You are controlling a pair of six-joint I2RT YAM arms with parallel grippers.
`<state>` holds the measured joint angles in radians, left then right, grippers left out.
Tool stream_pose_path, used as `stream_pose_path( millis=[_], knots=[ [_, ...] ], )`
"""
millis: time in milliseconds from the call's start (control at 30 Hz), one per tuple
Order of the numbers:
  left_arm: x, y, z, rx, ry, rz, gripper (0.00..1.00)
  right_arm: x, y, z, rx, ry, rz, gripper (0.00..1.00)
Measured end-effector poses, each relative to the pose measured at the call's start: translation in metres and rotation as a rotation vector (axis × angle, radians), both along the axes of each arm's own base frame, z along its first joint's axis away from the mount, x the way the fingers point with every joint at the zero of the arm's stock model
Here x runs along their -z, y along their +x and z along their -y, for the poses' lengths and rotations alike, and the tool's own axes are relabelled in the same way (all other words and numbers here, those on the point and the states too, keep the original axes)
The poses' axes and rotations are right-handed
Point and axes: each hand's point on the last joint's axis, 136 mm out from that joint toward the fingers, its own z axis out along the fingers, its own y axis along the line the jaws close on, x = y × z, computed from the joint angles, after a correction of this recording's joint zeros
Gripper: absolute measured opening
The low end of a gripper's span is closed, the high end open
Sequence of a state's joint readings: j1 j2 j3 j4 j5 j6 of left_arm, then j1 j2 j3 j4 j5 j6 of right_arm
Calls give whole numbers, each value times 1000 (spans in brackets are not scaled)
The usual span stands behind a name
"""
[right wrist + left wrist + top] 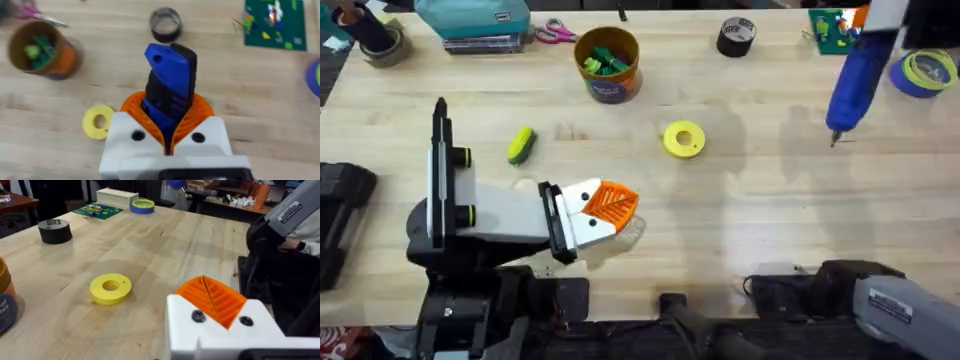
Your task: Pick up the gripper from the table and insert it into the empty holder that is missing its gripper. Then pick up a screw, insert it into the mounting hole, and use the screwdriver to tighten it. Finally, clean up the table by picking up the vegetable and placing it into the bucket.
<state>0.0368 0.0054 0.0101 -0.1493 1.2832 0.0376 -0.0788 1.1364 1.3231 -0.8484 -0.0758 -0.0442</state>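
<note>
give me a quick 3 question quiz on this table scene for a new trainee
1. True or false: the right gripper is shut on the screwdriver.
2. Multiple choice: where is the vegetable? A) inside the bucket B) on the table, between the bucket and the left arm C) on the yellow spool
3. Fill in: the black tape roll lies to the ____ of the bucket in the overhead view.

Key: 1 true. 2 B. 3 right.
</note>
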Motion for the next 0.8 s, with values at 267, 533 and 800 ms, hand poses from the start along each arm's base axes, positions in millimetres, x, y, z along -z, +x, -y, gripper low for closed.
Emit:
stream_pose_path(
  millis=[267,533,800],
  knots=[
    [0,0,0,0,0,0,4,-62,12,-42,-188,161,261,25],
    [0,0,0,0,0,0,4,-120,12,-103,-461,301,474,25],
    [0,0,0,0,0,0,4,-147,3,-171,-690,393,564,25]
  ],
)
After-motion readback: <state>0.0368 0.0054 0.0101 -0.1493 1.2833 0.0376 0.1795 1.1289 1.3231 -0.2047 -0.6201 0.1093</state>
